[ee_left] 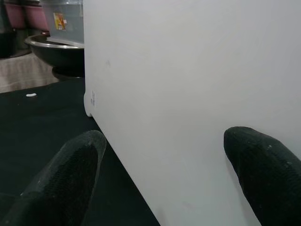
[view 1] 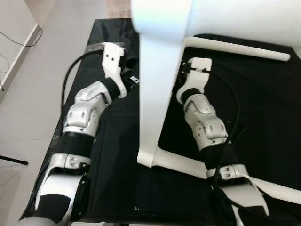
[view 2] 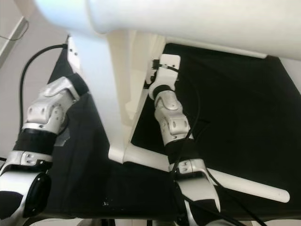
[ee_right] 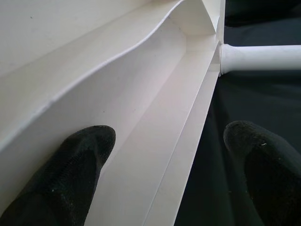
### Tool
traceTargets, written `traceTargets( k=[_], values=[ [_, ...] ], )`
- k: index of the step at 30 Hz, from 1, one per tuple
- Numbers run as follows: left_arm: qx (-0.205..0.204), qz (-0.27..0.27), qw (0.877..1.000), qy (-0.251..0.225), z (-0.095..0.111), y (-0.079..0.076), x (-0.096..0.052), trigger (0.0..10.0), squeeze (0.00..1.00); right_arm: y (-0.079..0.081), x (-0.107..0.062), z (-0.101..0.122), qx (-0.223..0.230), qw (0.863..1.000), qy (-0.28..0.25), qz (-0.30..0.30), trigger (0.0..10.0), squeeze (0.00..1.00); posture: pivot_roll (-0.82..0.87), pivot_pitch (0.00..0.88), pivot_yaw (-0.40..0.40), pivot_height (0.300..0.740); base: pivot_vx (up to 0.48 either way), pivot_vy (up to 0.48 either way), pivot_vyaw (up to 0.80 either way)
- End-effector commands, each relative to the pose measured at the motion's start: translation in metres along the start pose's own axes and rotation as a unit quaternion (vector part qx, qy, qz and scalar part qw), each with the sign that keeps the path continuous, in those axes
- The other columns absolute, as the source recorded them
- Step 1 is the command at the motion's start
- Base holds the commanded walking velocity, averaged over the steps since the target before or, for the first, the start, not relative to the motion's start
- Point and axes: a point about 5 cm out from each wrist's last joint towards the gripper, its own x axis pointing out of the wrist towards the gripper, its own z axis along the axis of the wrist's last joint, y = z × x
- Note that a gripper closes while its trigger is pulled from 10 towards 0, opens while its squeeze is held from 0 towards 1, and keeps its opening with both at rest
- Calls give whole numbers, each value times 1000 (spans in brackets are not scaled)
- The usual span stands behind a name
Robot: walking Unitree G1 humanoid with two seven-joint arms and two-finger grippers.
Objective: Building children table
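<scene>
Table parts (view 1: 155, 94) stand on the black tabletop (view 1: 263, 94), the white panel upright between both arms, its long axis running away from the robot. Left tool (ee_left: 160, 174) spreads wide against the panel's flat outer face; right tool (ee_right: 164, 174) gapes wide at its ribbed inner side, near the white leg (ee_right: 263, 56).

A big white table panel (ee_left: 188, 94) is seen right up close, standing on the black surface (ee_left: 42, 122). The left hand (ee_left: 162, 176) is held open, one black finger (ee_left: 70, 179) off to the panel's side, the other in front of it. A dark bowl (ee_left: 54, 52) sits blurry in the background.
</scene>
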Motion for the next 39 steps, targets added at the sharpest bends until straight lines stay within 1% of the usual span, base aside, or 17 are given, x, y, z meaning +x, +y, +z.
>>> traceTargets(
  k=[1, 4, 6, 7, 9, 10, 12, 15, 16, 18, 20, 21, 24, 28, 30, 35, 39],
  values=[
    [12, -31, 999, -23, 11, -11, 6, 10000, 0, 46, -2, -2, 12, 995, 7, 104, 10000, 0, -17, 225, 7, 740, 0, 0, 0],
    [15, -26, 999, -27, 13, -10, 3, 10000, 0, 49, -2, -2, 19, 994, 9, 111, 10000, 0, -12, 220, 8, 740, 0, 0, 0],
    [18, -23, 999, -28, 14, -8, 2, 10000, 0, 55, -3, 2, 37, 992, 10, 122, 10000, 0, -6, 215, 10, 740, 0, 0, 0],
    [18, -23, 999, -28, 14, -8, 2, 10000, 0, 55, -3, 2, 37, 992, 10, 122, 10000, 0, -6, 215, 10, 740, 0, 0, 0],
    [23, -21, 999, -32, 17, -7, 1, 10000, 0, 64, -6, 8, 61, 988, 10, 140, 10000, 0, -5, 211, 14, 740, 0, 0, 0],
    [23, -21, 999, -32, 17, -7, 1, 10000, 0, 64, -6, 8, 61, 988, 10, 140, 10000, 0, -5, 211, 14, 740, 0, 0, 0],
    [26, -19, 999, -38, 22, -8, 0, 10000, 0, 75, -11, 12, 77, 985, 13, 156, 10000, 0, -6, 208, 17, 740, 0, 0, 0],
    [33, -15, 998, -50, 31, -9, -2, 10000, 0, 90, -18, 11, 79, 981, 21, 173, 10000, 0, -5, 201, 20, 740, 0, 0, 0],
    [33, -15, 998, -50, 31, -9, -2, 10000, 0, 90, -18, 11, 79, 981, 21, 173, 10000, 0, -5, 201, 20, 740, 0, 0, 0],
    [37, -8, 998, -56, 35, -7, -5, 10000, 0, 97, -21, 9, 85, 980, 27, 180, 10000, 0, -4, 198, 20, 740, 0, 0, 0],
    [45, 5, 997, -60, 40, -2, -11, 10000, 0, 104, -25, 6, 89, 978, 36, 184, 10000, 0, -1, 192, 17, 740, 0, 0, 0],
    [45, 5, 997, -60, 40, -2, -11, 10000, 0, 104, -25, 6, 89, 978, 36, 184, 10000, 0, -1, 192, 17, 740, 0, 0, 0],
    [55, 21, 996, -62, 45, 4, -20, 10000, 0, 112, -29, 5, 93, 977, 46, 189, 10000, 0, 2, 186, 11, 740, 0, 0, 0],
    [60, 30, 996, -62, 48, 7, -25, 10000, 0, 115, -31, 6, 97, 975, 51, 191, 10000, 0, 3, 183, 8, 740, 0, 0, 0],
    [66, 41, 995, -60, 51, 9, -31, 10000, 0, 119, -33, 6, 95, 975, 61, 191, 10000, 0, 6, 179, 3, 740, 0, 0, 0],
    [73, 51, 994, -63, 54, 12, -34, 10000, 0, 123, -35, 4, 95, 975, 71, 188, 10000, 0, 9, 176, -4, 740, 0, 0, 0],
    [79, 60, 993, -66, 58, 15, -37, 10000, 0, 131, -38, -1, 87, 976, 89, 180, 10000, 0, 7, 171, -8, 740, 0, 0, 0]
  ],
)
